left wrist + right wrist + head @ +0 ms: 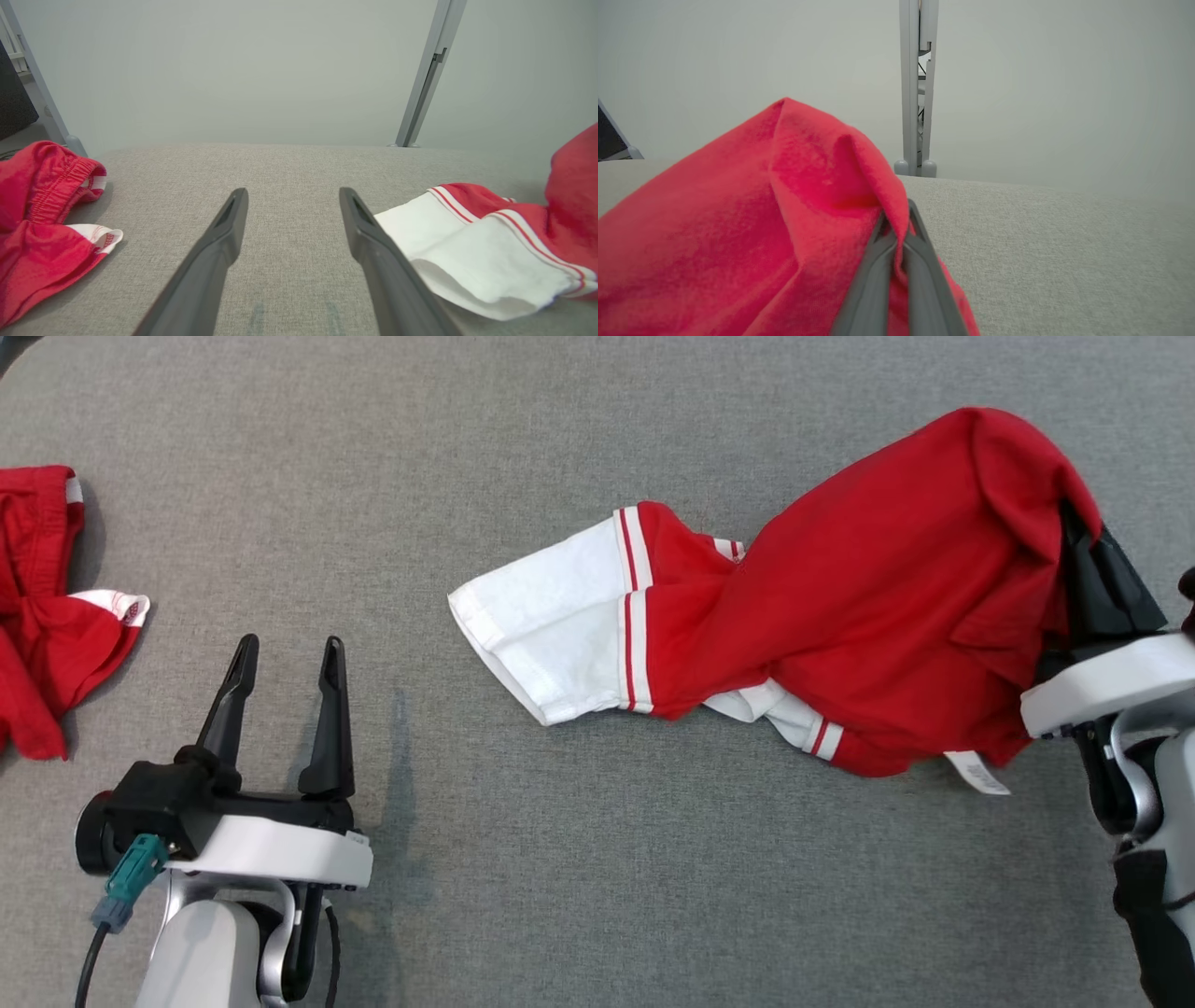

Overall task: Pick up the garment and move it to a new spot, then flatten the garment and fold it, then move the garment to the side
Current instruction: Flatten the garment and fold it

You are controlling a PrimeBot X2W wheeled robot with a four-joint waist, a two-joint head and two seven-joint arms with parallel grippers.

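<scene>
gripping a red fold of the garment [840, 607], my right gripper [899, 224] is closed, with cloth pinched between its two fingers. my left gripper [290, 646] stands spread wide and empty above the grey table [560, 877], apart from the garment. the garment lies right of centre on the table. its held end is raised at my right wrist, and its white hem [537, 625] rests flat toward the middle.

hazards, as judged:
1. the pinch appears to take only a narrow ridge of fabric near the fingertips. a quick pull may slide the cloth out.
2. the white end rests on the table. dragging it may twist or bunch the body further and make flattening harder.
3. a second red garment [47, 616] lies at the left edge, near my left gripper. a move to that side could mix the two pieces or snag the wrong one.

view differences:
- the right wrist view shows the pinch itself, with cloth draped over the closed fingers. the head view hides this under the red fold.
- the head view gives the whole layout, including a white label [977, 772] at the garment's near edge.
- the left wrist view shows bare table between my left fingers, with the white hem off to one side.
</scene>
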